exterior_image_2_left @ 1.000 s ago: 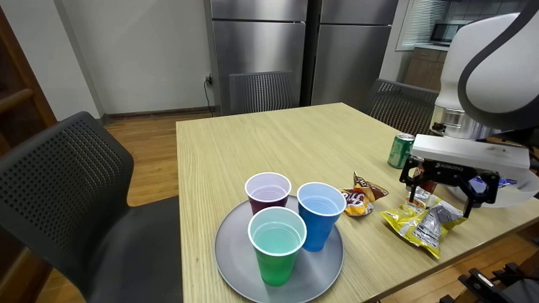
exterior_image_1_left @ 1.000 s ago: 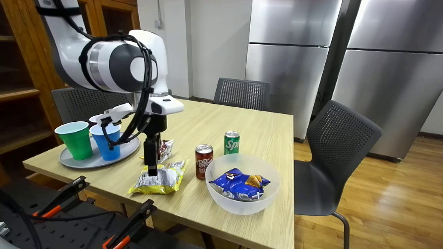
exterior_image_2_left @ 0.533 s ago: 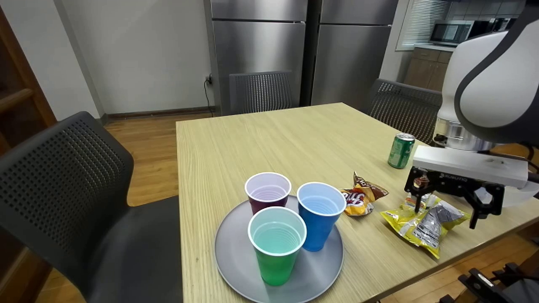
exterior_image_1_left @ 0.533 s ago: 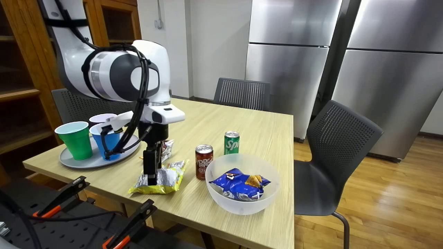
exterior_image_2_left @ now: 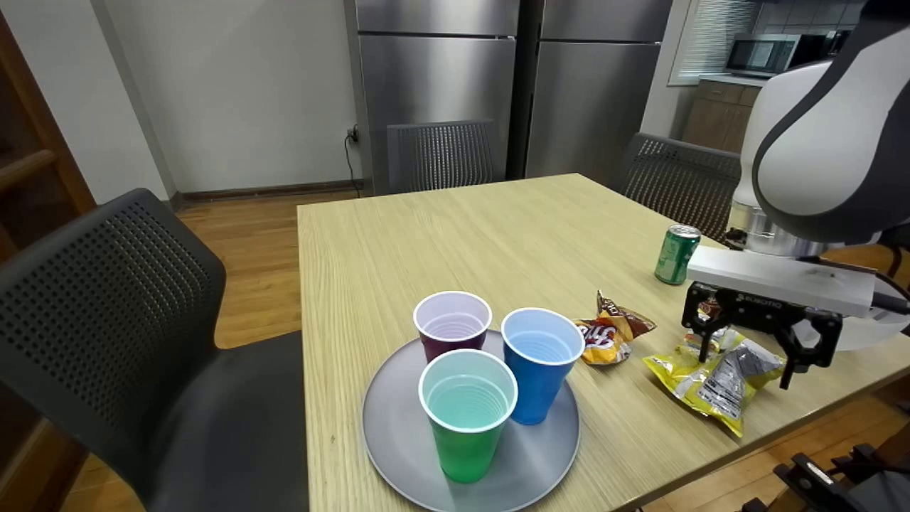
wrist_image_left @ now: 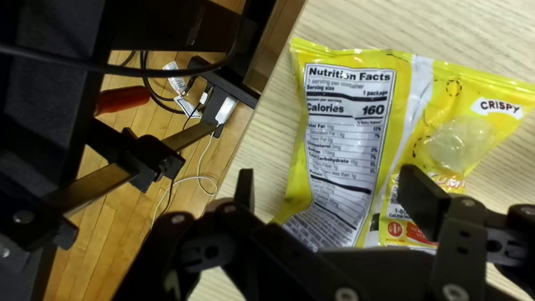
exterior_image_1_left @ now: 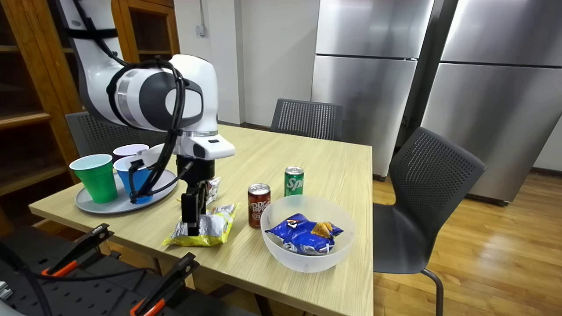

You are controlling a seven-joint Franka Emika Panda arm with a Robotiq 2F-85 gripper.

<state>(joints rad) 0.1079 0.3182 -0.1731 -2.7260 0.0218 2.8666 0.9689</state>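
My gripper points down over a yellow snack bag, its jaws apart. The bag lies back side up, its nutrition label showing. In the wrist view one finger stands past the bag's edge over bare wood; its opposite finger overlaps the printed half. Seen in an exterior view, the gripper straddles the crumpled silver-and-yellow bag low down. Whether the fingertips touch it I cannot tell. Behind the gripper, in an exterior view, a small orange-brown bag is partly hidden.
A Dr Pepper can, a green Sprite can and a frosted bowl holding a blue chip bag stand beside the yellow bag. A grey plate carries three cups. The table edge and black clamps lie close by.
The gripper has come down onto the level of the yellow bag, mostly in the first half second. Since then its fingers have drawn slightly closer together. The bag looks unmoved.
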